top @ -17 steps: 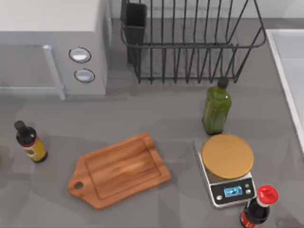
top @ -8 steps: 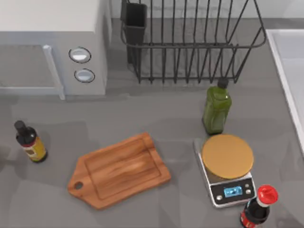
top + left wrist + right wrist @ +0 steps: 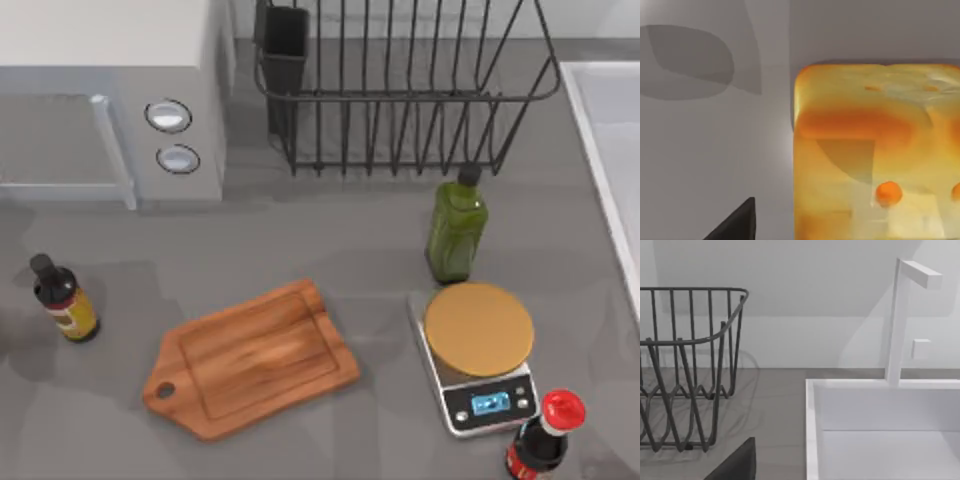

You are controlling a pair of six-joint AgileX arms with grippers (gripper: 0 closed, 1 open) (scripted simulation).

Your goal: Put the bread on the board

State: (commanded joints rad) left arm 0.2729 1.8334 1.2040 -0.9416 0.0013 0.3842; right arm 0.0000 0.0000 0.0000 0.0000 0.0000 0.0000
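**Top view: board bare, bread close under the left wrist camera**

Top view shows the board (image 3: 252, 358) lying flat on the grey table (image 3: 330, 250), low and left of centre in the frame, its rounded handle with the hole pointing to the lower left. Nothing lies on it. At the left edge stands a small dark bottle with a yellow label (image 3: 63, 300). At upper left sits a white microwave (image 3: 110, 90) with two round knobs; a black wire dish rack (image 3: 400, 85) fills the upper middle. A green bottle (image 3: 457, 225) stands right of centre, and just below it a digital scale (image 3: 478, 352) with a round tan plate. A red-capped dark bottle (image 3: 543, 437) stands at the lower right, next to the scale. A white sink (image 3: 610, 150) runs along the right edge.

In the left wrist view the bread (image 3: 877, 150), yellow-orange with a darker orange band and pale patches, takes up the right half of the frame, resting on the grey surface. A dark finger (image 3: 737, 225) of the left gripper pokes in at the lower left, apart from the bread; whether the jaws are wide or narrow I cannot tell.

The right wrist view looks at the rack, the sink and its white tap (image 3: 900, 320). A dark finger (image 3: 737, 465) of the right gripper shows at the bottom; its jaw state cannot be told.
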